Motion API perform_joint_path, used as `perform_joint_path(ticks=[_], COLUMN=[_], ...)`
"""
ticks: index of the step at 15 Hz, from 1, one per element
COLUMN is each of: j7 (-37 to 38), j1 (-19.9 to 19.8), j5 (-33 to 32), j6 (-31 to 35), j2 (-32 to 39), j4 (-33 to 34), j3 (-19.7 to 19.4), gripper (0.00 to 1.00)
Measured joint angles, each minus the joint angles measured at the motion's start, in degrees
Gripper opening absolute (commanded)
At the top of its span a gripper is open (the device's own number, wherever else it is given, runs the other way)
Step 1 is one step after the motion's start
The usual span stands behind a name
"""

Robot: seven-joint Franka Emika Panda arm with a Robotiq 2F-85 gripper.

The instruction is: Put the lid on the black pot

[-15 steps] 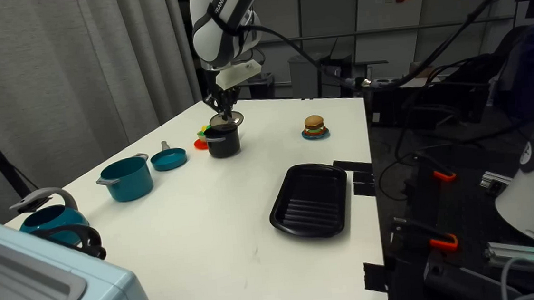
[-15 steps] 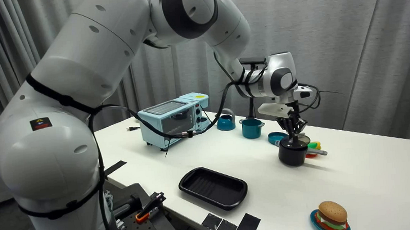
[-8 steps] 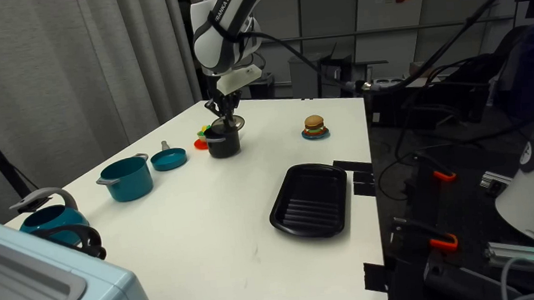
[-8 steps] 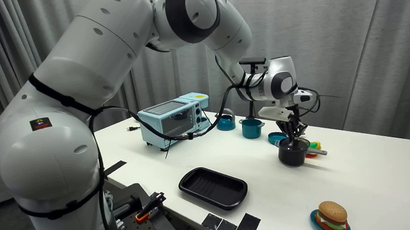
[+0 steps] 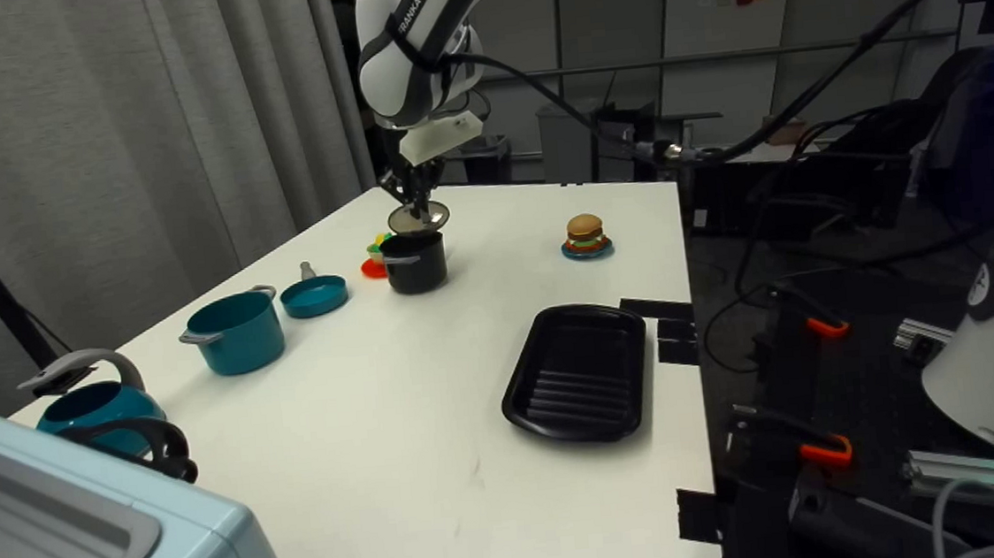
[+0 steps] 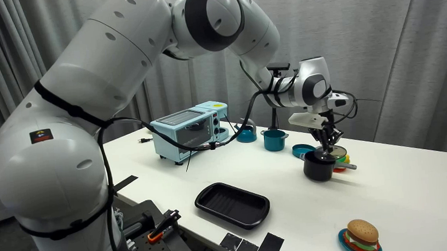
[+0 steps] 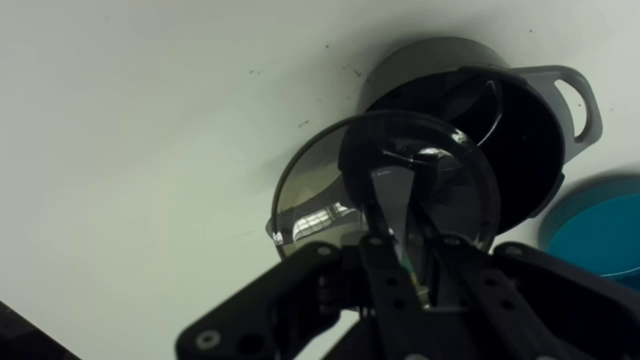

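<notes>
The lid (image 5: 404, 223) is a round smoky see-through disc with a dark rim; it also shows in an exterior view (image 6: 338, 151) and the wrist view (image 7: 452, 187). My gripper (image 5: 420, 203) is shut on the knob at its centre. The lid is tilted and held just above the black pot. The black pot (image 5: 416, 269) stands upright with its grey handles; it shows also in an exterior view (image 6: 318, 170). In the wrist view the lid covers only part of the opening of the pot (image 7: 435, 57) and sits off to one side over the long handle.
Red, green and yellow toy food (image 6: 342, 159) lies close behind the pot. A teal dish (image 5: 314, 296), teal pot (image 5: 240, 339) and kettle (image 6: 246, 133) line the table's far side. The grill pan (image 6: 233, 204), hamburger (image 5: 585, 235) and blue oven (image 6: 192, 131) also stand on the table.
Half a second ago the gripper and lid were lower, at the pot's opening. Now they are a little higher and shifted sideways toward the long handle and toy food. The pot has not moved.
</notes>
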Motion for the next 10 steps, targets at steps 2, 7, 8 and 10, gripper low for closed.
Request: perform_joint_path(ticks=[2,7,8,10], j7=[0.0,0.1,0.1,0.2], j1=[0.0,0.5,0.6,0.7], j5=[0.0,0.1,0.1,0.1], j6=[0.0,0.0,-0.1,-0.1], j2=[1.4,5.6,5.9,6.1], j4=[1.5,4.8,5.1,5.4], j3=[0.4,2.4,2.4,2.5], gripper=[0.04,0.4,0.41,0.55])
